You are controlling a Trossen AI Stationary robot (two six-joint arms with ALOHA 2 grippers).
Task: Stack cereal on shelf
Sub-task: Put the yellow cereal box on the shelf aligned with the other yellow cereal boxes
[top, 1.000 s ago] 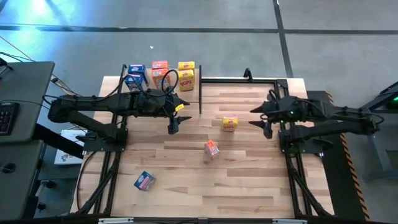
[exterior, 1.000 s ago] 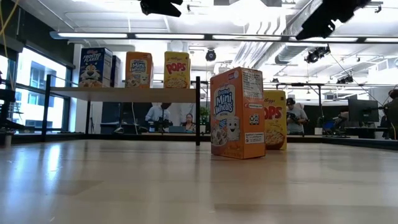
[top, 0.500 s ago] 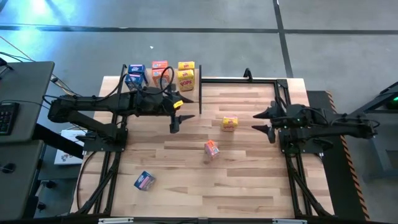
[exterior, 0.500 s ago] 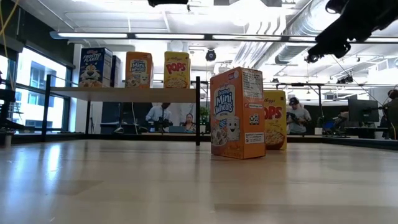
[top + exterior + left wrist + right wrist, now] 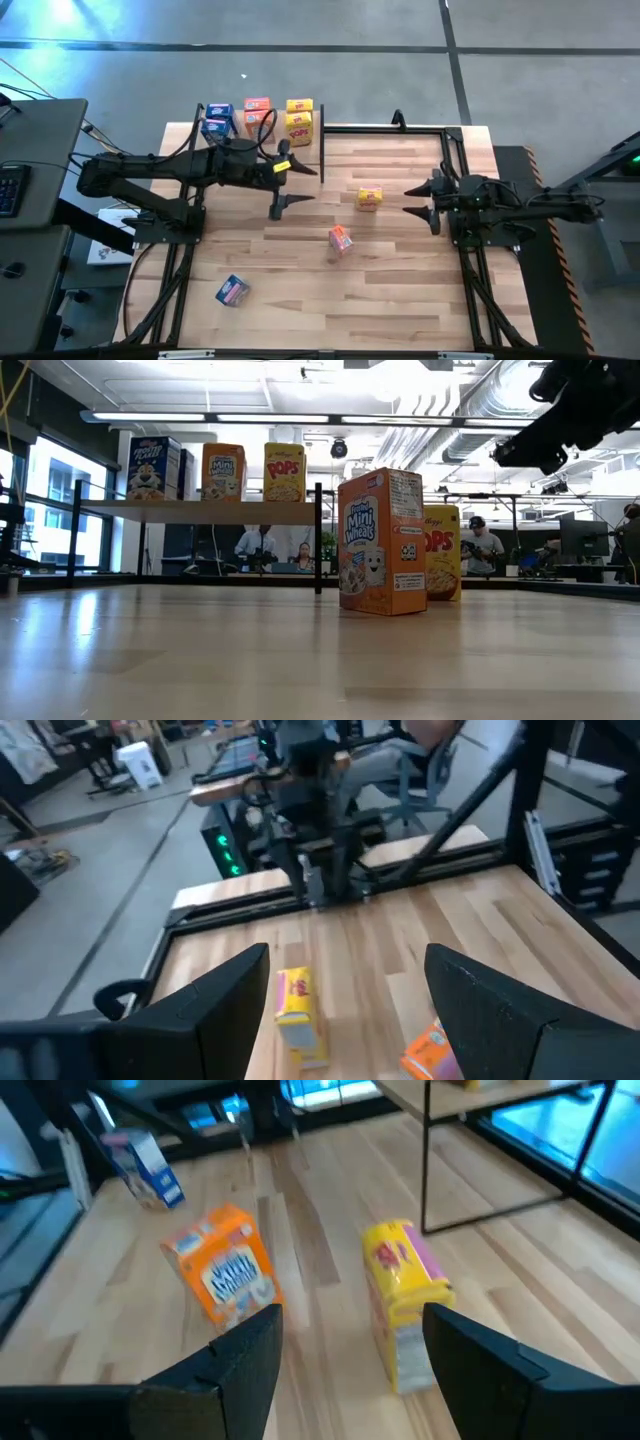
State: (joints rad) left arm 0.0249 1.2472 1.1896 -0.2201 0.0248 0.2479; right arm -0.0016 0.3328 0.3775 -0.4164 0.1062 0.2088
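We are looking across the table (image 5: 300,660), and nearest to us an orange box (image 5: 381,542) is standing upright, its printed front reading Mini Wheats. Just behind it, partly hidden, a yellow box (image 5: 443,552) is also standing. From above, these two are sitting mid-table, the orange box (image 5: 341,240) nearer the front edge and the yellow one (image 5: 369,199) farther back. A blue box (image 5: 232,291) is lying alone near the front left, well apart from the others.

Farther back, the shelf (image 5: 205,508) is carrying a row of boxes: a blue box (image 5: 153,468), an orange one (image 5: 224,471) and a yellow one (image 5: 285,472), all upright. From above we are seeing more boxes behind that row. A black post (image 5: 318,538) is standing at the shelf's right end.

Our left gripper (image 5: 296,184) is hovering beside the shelf's right end, fingers spread wide and holding nothing; its wrist view is showing the yellow box (image 5: 297,1013) between the fingers' tips, farther off. Our right gripper (image 5: 418,200) is hanging to the right of the yellow box, likewise wide open and empty, with the orange box (image 5: 226,1274) and yellow box (image 5: 404,1299) ahead of it.

Bare planks are lying open between the loose boxes and the front edge. People are sitting in the room beyond.
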